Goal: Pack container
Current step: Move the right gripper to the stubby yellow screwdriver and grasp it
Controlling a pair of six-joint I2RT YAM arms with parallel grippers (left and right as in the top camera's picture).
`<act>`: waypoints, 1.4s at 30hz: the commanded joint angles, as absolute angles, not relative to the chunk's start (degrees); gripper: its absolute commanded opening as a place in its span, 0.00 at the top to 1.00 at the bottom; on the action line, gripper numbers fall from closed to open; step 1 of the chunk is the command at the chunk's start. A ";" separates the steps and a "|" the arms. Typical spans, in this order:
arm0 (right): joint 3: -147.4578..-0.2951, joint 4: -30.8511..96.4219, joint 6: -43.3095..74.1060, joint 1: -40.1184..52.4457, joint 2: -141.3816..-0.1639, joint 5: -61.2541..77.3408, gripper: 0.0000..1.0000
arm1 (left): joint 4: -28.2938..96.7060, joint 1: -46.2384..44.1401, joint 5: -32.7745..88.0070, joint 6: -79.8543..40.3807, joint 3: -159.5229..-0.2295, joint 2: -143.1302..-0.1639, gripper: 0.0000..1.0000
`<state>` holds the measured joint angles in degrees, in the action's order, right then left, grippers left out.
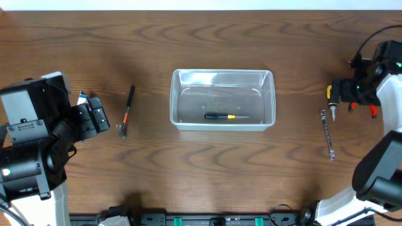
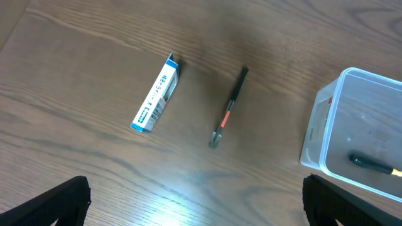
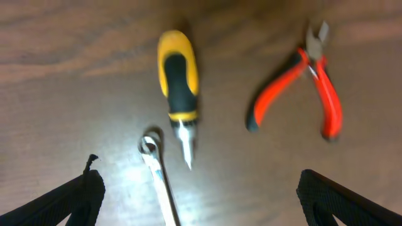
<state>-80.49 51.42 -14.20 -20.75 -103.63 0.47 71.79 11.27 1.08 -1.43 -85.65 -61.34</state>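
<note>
Wooden table (image 1: 207, 169) carries container (image 1: 223, 127), box (image 2: 156, 94), wrench (image 1: 328, 133), screwdriver (image 3: 178, 85), pliers (image 3: 312, 66), perhaps a hammer (image 1: 127, 113).

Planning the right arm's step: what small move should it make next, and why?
Probably lower the open right gripper onto the yellow-handled screwdriver: it lies loose just below, and the container holds only one small screwdriver.

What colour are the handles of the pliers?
Orange-red. The pliers show best in the right wrist view.

left tool (image 2: 195, 194) spread wide, empty, angled downward, right tool (image 3: 198, 185) spread wide, empty, pointing down
</note>
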 commanded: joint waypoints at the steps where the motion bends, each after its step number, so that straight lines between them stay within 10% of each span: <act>1: -80.42 49.84 -18.83 -19.05 -106.39 2.42 0.01 | 71.99 11.70 0.84 -0.69 -86.26 -61.30 0.02; 32: -80.42 45.87 -15.68 -18.35 -121.54 1.50 0.08 | 71.99 11.70 0.84 -0.67 -86.26 -61.30 0.02; 42: -80.42 46.57 -13.72 -18.35 -121.54 1.50 0.42 | 72.01 11.70 0.84 -0.67 -86.26 -61.30 0.02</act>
<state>-80.77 46.09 -15.05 -18.83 -118.89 1.45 71.83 11.27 1.08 -1.43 -85.65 -61.34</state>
